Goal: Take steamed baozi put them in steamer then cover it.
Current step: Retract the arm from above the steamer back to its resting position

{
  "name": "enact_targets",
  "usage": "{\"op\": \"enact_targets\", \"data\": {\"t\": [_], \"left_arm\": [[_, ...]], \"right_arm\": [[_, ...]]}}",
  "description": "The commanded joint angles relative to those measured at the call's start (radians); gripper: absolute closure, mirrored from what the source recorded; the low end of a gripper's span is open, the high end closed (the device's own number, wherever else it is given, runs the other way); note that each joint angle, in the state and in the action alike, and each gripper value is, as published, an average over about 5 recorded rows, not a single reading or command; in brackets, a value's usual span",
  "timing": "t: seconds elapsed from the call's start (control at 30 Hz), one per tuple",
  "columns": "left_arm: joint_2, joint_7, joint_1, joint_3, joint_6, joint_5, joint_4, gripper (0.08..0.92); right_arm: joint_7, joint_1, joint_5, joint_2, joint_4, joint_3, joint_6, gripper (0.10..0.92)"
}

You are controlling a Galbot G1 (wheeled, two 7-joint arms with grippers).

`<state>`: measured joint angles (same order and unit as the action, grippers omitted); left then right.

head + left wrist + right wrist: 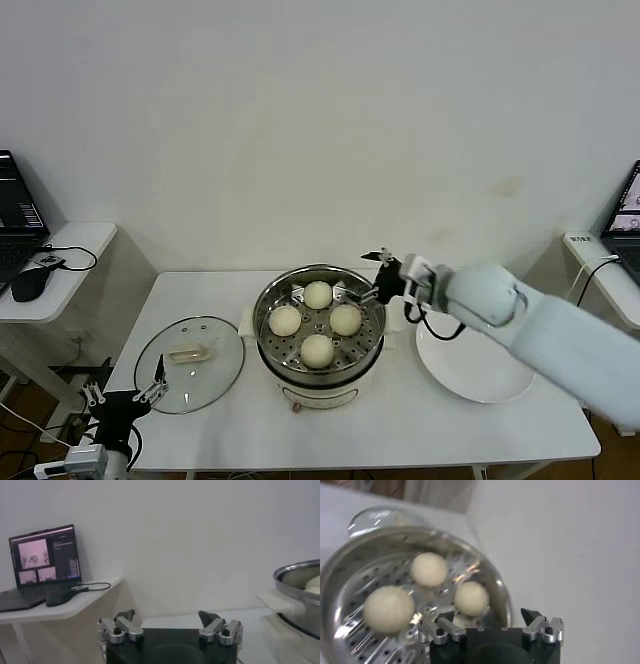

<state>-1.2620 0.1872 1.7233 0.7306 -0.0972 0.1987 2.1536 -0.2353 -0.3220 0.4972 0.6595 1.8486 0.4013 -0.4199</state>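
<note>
All four steamed baozi (317, 322) sit on the perforated tray inside the steamer (319, 385), which stands in the middle of the table (400, 425): one at the far side, one at the left, one at the right and one nearest me. My right tool (382, 274) hangs over the steamer's far right rim, its fingers spread wide and grasping nothing. In the right wrist view I look down past those parted fingers (442, 628) into the shiny pot, where three of the buns show on the tray (the fourth is hidden behind the tool's body).

The cover (190, 363) lies flat on the table to the left of the steamer, just beside its cream side handle, with its oblong handle facing up. The steamer is therefore not yet covered. My left tool (128, 393) waits well above the near left corner of the table, just beside the near edge of the cover and not touching it as far as I can tell; its fingers (120, 628) stand apart and hold nothing.

A white plate (478, 368) rests on the table to the right of the steamer, beneath my right arm. A laptop (44, 562) and a mouse (29, 284) sit on a side desk at the far left.
</note>
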Motion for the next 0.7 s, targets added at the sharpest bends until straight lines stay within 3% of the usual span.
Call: {"op": "enact_targets", "data": {"t": [0.03,0.23,0.4,0.57,0.7], "left_arm": [[-0.003,0.005,-0.011,-0.002,0.052,-0.091,-0.041,0.177],[-0.003,0.015,-0.038,0.007,0.116,-0.329,-0.118,0.177],[-0.006,0.025,-0.069,0.052,0.218,-0.757,-0.198,0.177],[0.006,0.009,-0.076,0.115,0.286,-1.167,-0.262,0.177],[0.044,-0.026,-0.056,0.121,0.280,-1.306,-0.297,0.177]], "right_arm": [[0.173,-0.753,-0.130,0.121,0.066,-0.734,0.380,0.203],[0.108,-0.972,-0.201,0.321,0.076,-0.984,0.509,0.202],[0.074,-1.075,-0.223,0.482,0.099,-1.129,0.544,0.203],[0.073,-1.122,-0.231,0.555,0.111,-1.191,0.551,0.203],[0.071,-1.149,-0.232,0.581,0.134,-1.228,0.547,0.203]]}}
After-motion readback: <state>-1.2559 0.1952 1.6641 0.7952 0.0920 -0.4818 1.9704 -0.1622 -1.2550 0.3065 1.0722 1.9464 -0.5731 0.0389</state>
